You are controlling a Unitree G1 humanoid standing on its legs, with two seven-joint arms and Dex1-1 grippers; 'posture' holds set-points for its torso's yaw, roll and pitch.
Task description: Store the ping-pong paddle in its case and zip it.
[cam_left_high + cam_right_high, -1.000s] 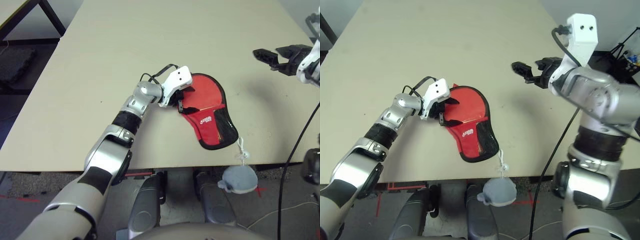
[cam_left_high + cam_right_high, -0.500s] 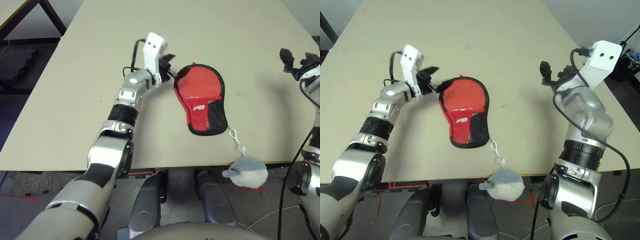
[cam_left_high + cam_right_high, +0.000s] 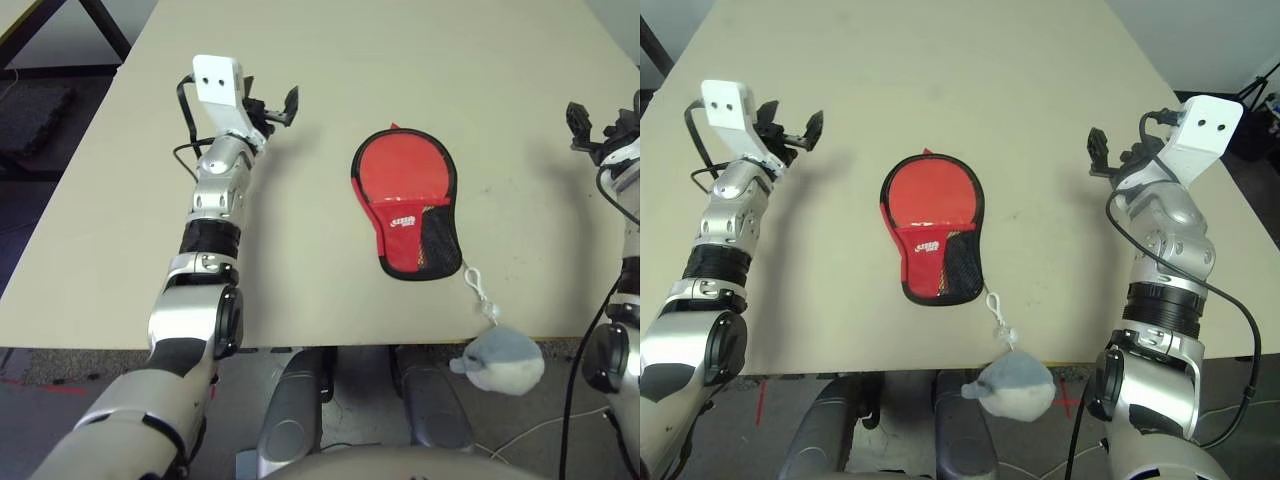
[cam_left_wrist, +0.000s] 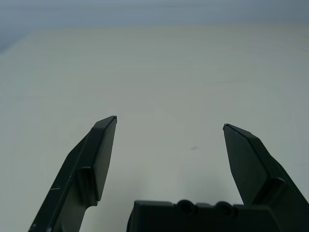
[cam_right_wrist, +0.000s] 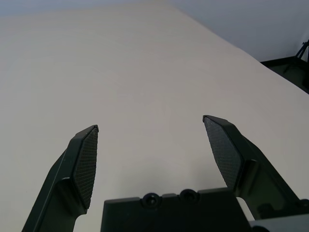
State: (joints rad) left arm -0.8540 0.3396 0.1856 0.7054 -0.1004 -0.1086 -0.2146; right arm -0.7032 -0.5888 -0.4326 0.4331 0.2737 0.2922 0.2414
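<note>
The case (image 3: 405,215) lies flat in the middle of the table, a paddle-shaped red pouch with a black rim, a black mesh pocket and a white logo. Its cord runs to a grey pom-pom (image 3: 500,360) hanging over the table's front edge. The ping-pong paddle is hidden from view. My left gripper (image 3: 272,105) is raised to the left of the case, well apart from it, and stands open and empty (image 4: 169,125). My right gripper (image 3: 1098,150) is held up to the right of the case, also open and empty (image 5: 150,123).
The beige table (image 3: 400,60) stretches far back behind the case. Dark floor and a black table leg (image 3: 105,25) show past its left edge. A black cable (image 3: 1120,260) hangs along my right arm.
My left gripper has pulled off the case's round end and swung left and up. The case has slid and turned, then come to rest. My right arm has drawn back to the right.
</note>
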